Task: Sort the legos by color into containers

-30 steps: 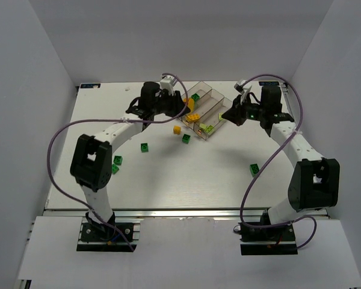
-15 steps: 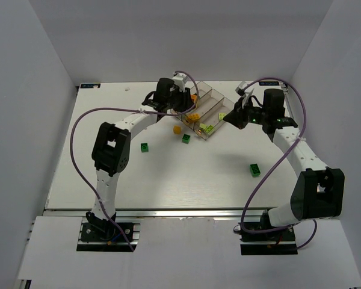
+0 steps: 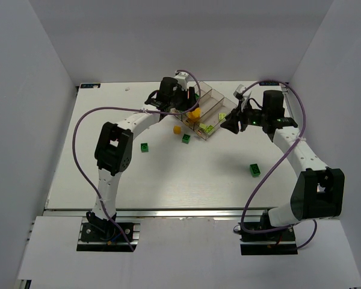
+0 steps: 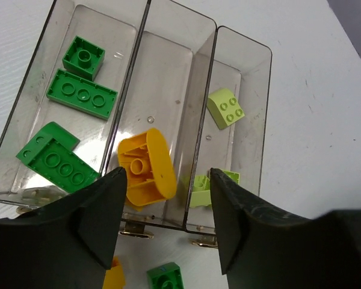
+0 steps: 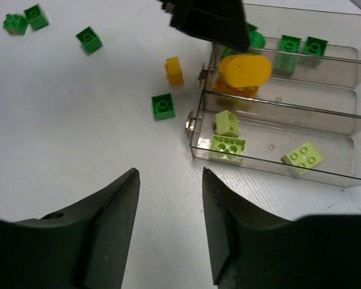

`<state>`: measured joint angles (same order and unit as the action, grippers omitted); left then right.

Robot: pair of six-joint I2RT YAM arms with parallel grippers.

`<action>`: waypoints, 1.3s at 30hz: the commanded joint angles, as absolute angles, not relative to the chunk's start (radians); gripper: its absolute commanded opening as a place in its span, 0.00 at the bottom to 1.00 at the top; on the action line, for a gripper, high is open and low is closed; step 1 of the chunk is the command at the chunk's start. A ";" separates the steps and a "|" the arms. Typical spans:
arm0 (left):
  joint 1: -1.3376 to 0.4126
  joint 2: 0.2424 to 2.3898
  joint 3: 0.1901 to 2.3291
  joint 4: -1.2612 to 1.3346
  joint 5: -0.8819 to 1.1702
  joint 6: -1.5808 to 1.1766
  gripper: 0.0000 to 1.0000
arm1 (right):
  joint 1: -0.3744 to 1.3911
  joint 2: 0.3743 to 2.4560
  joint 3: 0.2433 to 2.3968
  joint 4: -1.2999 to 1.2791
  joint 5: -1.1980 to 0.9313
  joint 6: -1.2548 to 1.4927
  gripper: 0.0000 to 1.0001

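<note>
The containers [image 4: 212, 66] are three clear bins joined side by side. In the left wrist view, dark green legos [image 4: 81, 94] lie in the left bin, a yellow lego [image 4: 145, 167] in the middle bin and pale yellow-green legos [image 4: 225, 108] in the right bin. My left gripper [image 4: 165, 195] hangs open over the bins' near end, holding nothing; the yellow lego sits just beyond its fingertips. My right gripper [image 5: 169, 176] is open and empty above bare table beside the containers [image 5: 349, 129], near the pale legos [image 5: 227, 147].
Loose on the table left of the bins are a yellow lego [image 3: 177, 129] and two green legos [image 3: 186, 139] [image 3: 144, 147]. Another green lego [image 3: 254, 170] lies at the right. Two more green legos [image 5: 24, 19] show far left in the right wrist view. White walls enclose the table.
Both grippers have opened. The left arm swung right over the bins, and the yellow lego now lies in the middle bin. The right gripper shifted slightly toward the bins' end.
</note>
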<state>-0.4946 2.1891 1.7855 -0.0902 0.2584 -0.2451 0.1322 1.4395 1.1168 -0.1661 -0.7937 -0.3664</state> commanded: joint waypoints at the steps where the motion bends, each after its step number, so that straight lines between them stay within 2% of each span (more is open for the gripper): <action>1: -0.499 2.180 1.825 -0.091 0.248 -0.258 0.69 | 0.133 1.439 1.152 -0.258 -0.903 -0.511 0.53; 3: -0.499 2.177 1.827 -0.087 0.250 -0.262 0.70 | 0.133 1.440 1.151 -0.288 -0.945 -0.593 0.57; 5: -0.499 2.163 1.832 -0.092 0.242 -0.267 0.70 | 0.135 1.439 1.150 -0.324 -0.960 -0.638 0.57; 8: -0.496 2.123 1.825 -0.121 0.200 -0.264 0.61 | 0.150 1.445 1.161 -0.386 -0.997 -0.779 0.56; 9: -0.492 2.076 1.812 -0.124 0.187 -0.268 0.55 | 0.159 1.456 1.170 -0.418 -0.996 -0.832 0.52; 10: -0.485 2.045 1.790 -0.126 0.161 -0.279 0.32 | 0.184 1.463 1.192 -0.464 -0.991 -0.915 0.50; 11: -0.476 2.011 1.726 -0.121 0.147 -0.300 0.21 | 0.201 1.473 1.204 -0.472 -0.977 -0.934 0.47; 12: -0.450 1.931 1.682 -0.117 0.137 -0.348 0.13 | 0.221 1.497 1.218 -0.479 -0.933 -0.942 0.38; 13: -0.431 1.884 1.628 -0.095 0.127 -0.376 0.05 | 0.268 1.512 1.257 -0.486 -0.908 -0.946 0.33; 15: -0.365 1.785 1.440 -0.068 0.120 -0.495 0.03 | 0.323 1.569 1.302 -0.502 -0.820 -0.936 0.22; 17: -0.283 1.630 1.241 -0.019 0.149 -0.572 0.07 | 0.409 1.612 1.373 -0.492 -0.712 -0.885 0.22; 18: -0.259 1.582 1.183 -0.009 0.153 -0.628 0.13 | 0.435 1.665 1.397 -0.488 -0.672 -0.861 0.25; 19: -0.236 1.492 1.136 -0.023 0.152 -0.643 0.23 | 0.487 1.701 1.429 -0.489 -0.634 -0.835 0.28; 20: -0.210 1.453 1.100 -0.043 0.121 -0.647 0.41 | 0.509 1.776 1.509 -0.494 -0.558 -0.778 0.33; 21: -0.203 1.418 1.050 -0.067 0.104 -0.637 0.48 | 0.529 1.816 1.560 -0.527 -0.526 -0.752 0.39; 22: -0.196 1.357 1.034 -0.118 0.088 -0.629 0.53 | 0.561 1.860 1.616 -0.550 -0.497 -0.721 0.41; 23: -0.190 1.329 1.019 -0.141 0.071 -0.623 0.63 | 0.577 1.946 1.732 -0.575 -0.435 -0.686 0.42; 24: -0.189 1.306 0.999 -0.164 0.051 -0.611 0.66 | 0.589 1.986 1.794 -0.631 -0.408 -0.620 0.46; 25: -0.186 1.283 0.991 -0.204 0.043 -0.604 0.68 | 0.613 2.028 1.851 -0.661 -0.393 -0.603 0.48; 27: -0.183 1.218 0.973 -0.238 0.019 -0.600 0.71 | 0.640 2.101 1.957 -0.678 -0.321 -0.542 0.58; 30: -0.181 1.129 0.930 -0.287 -0.043 -0.609 0.75 | 0.693 2.155 2.003 -0.669 -0.215 -0.505 0.67; 33: -0.179 1.045 0.887 -0.327 -0.084 -0.621 0.79 | 0.733 2.201 2.026 -0.664 -0.129 -0.476 0.69; 39: -0.179 0.913 0.801 -0.377 -0.141 -0.646 0.80 | 0.742 2.236 1.965 -0.542 -0.032 -0.440 0.66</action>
